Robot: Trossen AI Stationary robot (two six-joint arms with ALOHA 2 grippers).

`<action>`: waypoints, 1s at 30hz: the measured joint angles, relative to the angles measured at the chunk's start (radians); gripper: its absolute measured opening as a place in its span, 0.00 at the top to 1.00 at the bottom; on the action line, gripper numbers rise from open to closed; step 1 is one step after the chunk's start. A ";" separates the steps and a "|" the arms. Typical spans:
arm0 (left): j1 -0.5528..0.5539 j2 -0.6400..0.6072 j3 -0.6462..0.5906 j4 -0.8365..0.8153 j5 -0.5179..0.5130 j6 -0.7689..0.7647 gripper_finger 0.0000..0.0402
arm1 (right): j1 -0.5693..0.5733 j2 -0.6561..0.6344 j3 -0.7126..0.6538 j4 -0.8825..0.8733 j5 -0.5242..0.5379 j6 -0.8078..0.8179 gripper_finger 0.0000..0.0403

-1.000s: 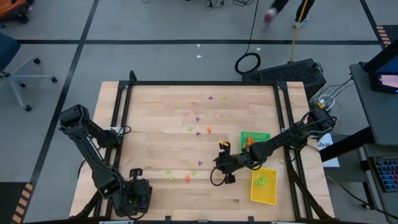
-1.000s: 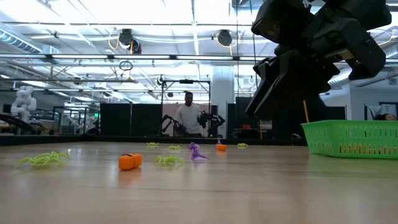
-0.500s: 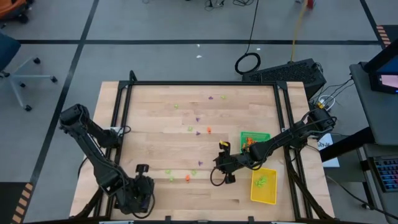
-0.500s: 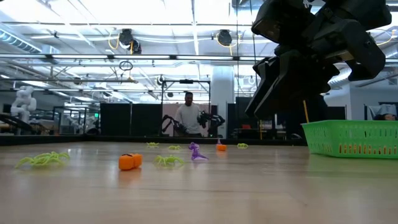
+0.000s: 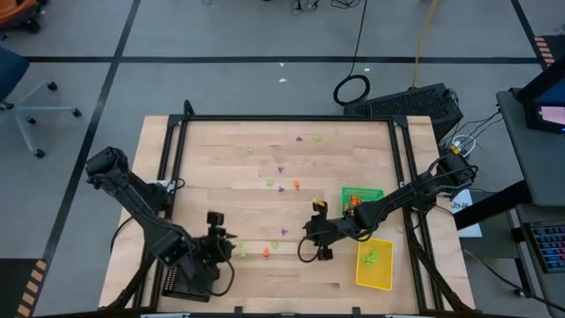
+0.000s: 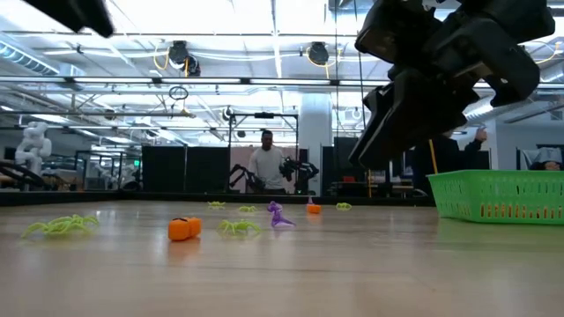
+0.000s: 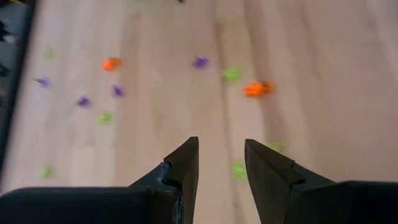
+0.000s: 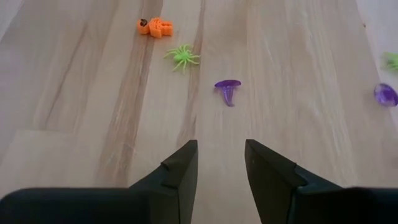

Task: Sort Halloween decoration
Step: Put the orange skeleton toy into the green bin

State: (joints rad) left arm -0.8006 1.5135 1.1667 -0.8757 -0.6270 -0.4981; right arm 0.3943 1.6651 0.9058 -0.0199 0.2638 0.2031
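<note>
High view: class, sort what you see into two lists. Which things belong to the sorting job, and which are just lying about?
Belongs to the job:
- small plastic trinkets scattered on the table
- green tray
- yellow tray
- left gripper
- right gripper

Just lying about:
- cable coil on the floor
- black case

trinkets (image 5: 281, 187): tiny orange, purple, lime-green plastic | state: loose, scattered | where: bare wooden tabletop (image 5: 212, 177)

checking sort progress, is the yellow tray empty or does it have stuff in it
Not empty: the high view shows lime green trinkets lying inside the yellow tray. How many cannot be told.
</note>
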 joint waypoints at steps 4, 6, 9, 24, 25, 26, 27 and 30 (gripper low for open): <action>0.038 0.000 0.000 0.001 -0.051 0.065 0.68 | 0.000 0.000 0.000 0.000 0.000 0.049 0.71; 0.060 0.000 -0.002 0.003 -0.070 0.070 0.68 | 0.000 0.000 0.000 0.000 0.000 0.076 0.71; 0.092 0.000 -0.013 0.001 -0.078 0.090 0.68 | 0.000 0.000 0.000 0.000 0.000 0.118 0.71; 0.174 0.000 -0.014 0.122 -0.088 0.086 0.68 | 0.014 -0.005 0.000 -0.016 -0.005 0.212 0.71; 0.176 0.000 -0.014 0.139 -0.088 0.086 0.68 | 0.015 -0.008 0.000 -0.017 -0.005 0.220 0.71; 0.179 0.000 -0.014 0.157 -0.088 0.087 0.68 | 0.020 -0.016 0.000 -0.027 -0.004 0.224 0.71; 0.179 0.001 -0.014 0.177 -0.088 0.088 0.68 | 0.025 -0.023 0.000 -0.035 -0.005 0.224 0.71; 0.179 0.006 -0.015 0.242 -0.088 0.128 0.68 | 0.045 -0.056 0.000 -0.053 -0.001 0.224 0.71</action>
State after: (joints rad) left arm -0.6216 1.5191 1.1521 -0.6336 -0.7155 -0.3703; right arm 0.4391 1.6095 0.9058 -0.0728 0.2630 0.4269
